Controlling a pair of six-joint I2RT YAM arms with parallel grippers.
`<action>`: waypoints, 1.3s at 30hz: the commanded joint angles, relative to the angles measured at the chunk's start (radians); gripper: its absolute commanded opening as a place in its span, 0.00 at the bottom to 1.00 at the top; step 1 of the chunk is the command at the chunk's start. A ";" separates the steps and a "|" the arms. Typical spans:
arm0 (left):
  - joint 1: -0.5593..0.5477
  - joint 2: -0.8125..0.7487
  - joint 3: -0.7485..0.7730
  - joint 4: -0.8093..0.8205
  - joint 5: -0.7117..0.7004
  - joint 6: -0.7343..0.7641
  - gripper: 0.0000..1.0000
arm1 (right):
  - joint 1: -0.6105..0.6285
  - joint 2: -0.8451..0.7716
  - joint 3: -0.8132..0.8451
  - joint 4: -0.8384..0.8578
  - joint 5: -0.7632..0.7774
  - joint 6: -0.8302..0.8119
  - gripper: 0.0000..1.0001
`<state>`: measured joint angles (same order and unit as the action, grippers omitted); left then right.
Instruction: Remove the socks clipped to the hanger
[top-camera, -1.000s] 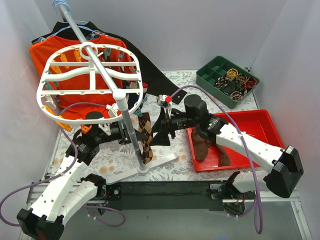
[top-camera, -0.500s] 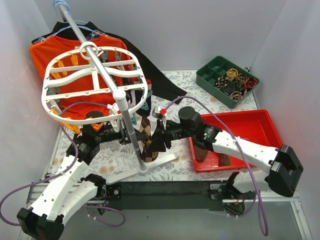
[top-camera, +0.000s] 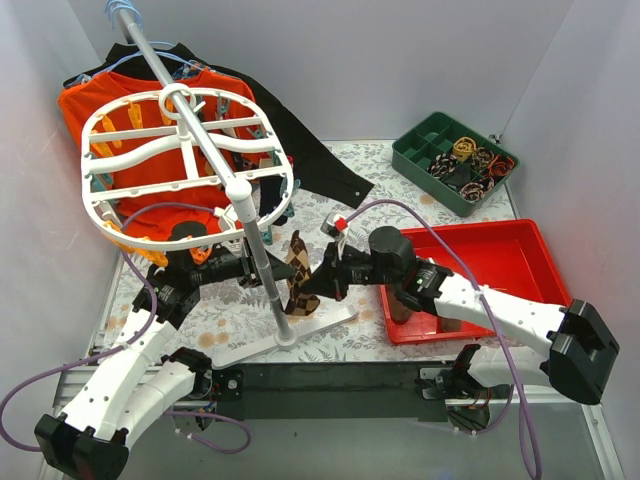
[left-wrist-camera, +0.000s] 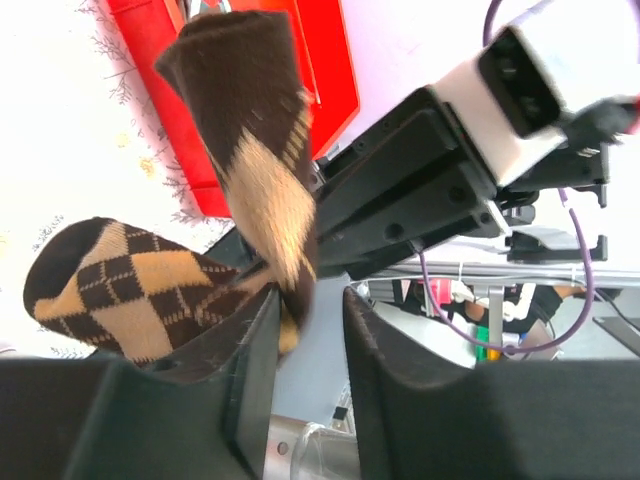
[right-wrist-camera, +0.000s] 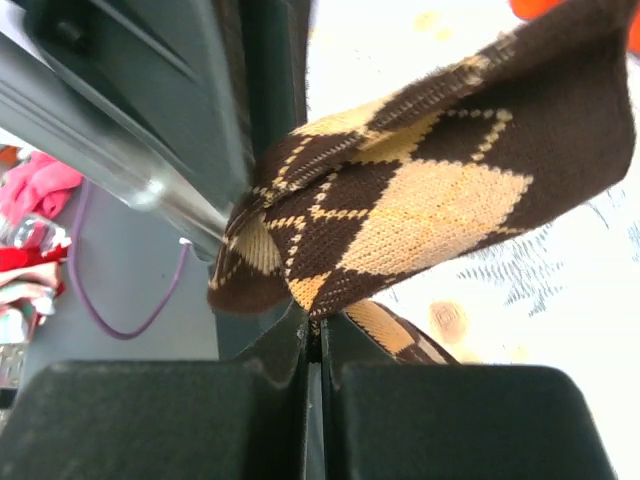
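Brown-and-tan argyle sock (top-camera: 297, 272): it hangs in the air just right of the pole (top-camera: 262, 260), under the near edge of the hanger (top-camera: 160, 187) and above the worktop (top-camera: 400, 160). It lies between the two grippers and is twisted along its length.
Clip: I see no clip on this sock, so I judge it is free of the hanger.
Right gripper (top-camera: 322, 282): the fingers (right-wrist-camera: 270, 400) are pressed together on the edge of the argyle sock. This arm alone carries it.
Left gripper (top-camera: 262, 272): the fingers (left-wrist-camera: 250, 390) stand a little apart. The sock passes through the gap and leans on one finger, but it is not pinched.
Reason for the two arms: the left gripper sits close to the pole, where the clips are. The right gripper comes from the side of the red tray (top-camera: 520, 240), so it is well placed to take the sock away.
Hanger: it sits tilted on the pole at the far left, in front of the orange shirt (top-camera: 80, 105).
Next move, my judgement: the right arm needs to pull to the right, clear of the pole and of the left fingers.
Risk: the grip is only on the sock's edge, so the sock may slip out or catch on the left fingers.
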<state>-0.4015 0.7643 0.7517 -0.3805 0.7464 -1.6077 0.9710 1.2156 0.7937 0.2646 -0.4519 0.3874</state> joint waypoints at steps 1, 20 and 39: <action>-0.002 -0.010 0.001 -0.011 -0.010 0.025 0.32 | -0.053 -0.077 -0.074 0.033 0.085 0.056 0.01; -0.002 -0.028 0.017 -0.086 -0.071 0.072 0.36 | -0.624 -0.392 0.054 -0.711 0.430 -0.081 0.01; -0.002 -0.034 -0.014 -0.074 -0.067 0.075 0.36 | -0.715 -0.409 0.016 -0.878 0.474 -0.053 0.70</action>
<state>-0.4015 0.7498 0.7517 -0.4557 0.6800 -1.5410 0.2611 0.7753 0.7723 -0.6086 0.0517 0.3885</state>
